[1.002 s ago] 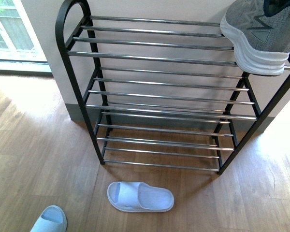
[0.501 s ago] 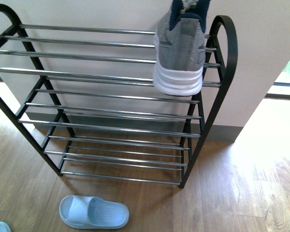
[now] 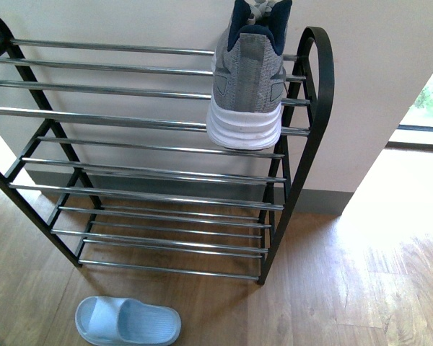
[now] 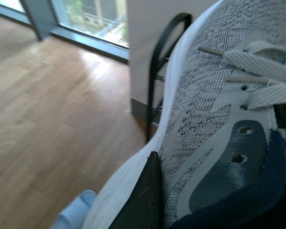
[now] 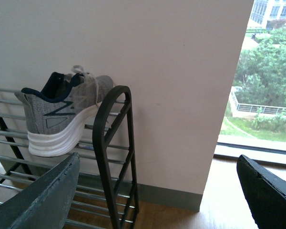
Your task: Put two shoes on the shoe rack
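Front view: shoe rack [image 3: 101,117] stands against the wall. First sneaker [image 3: 249,79] sits on the top tier at the right end, toe to the wall, heel overhanging the front bar. Pale blue slipper [image 3: 126,322] lies on the floor before the rack.

Left wrist view: second sneaker [image 4: 200,119] fills the frame, off the rack. Left fingers [image 4: 145,200] grasp it, one dark finger pressed along its sole edge.

Right wrist view: right fingers [image 5: 43,200] released, spread wide. First sneaker seen side-on beside the rack's end loop.

A grey sneaker [image 3: 247,79] sits heel-out on the top tier of the shoe rack [image 3: 326,72]; the second sneaker [image 4: 205,138] is off it.
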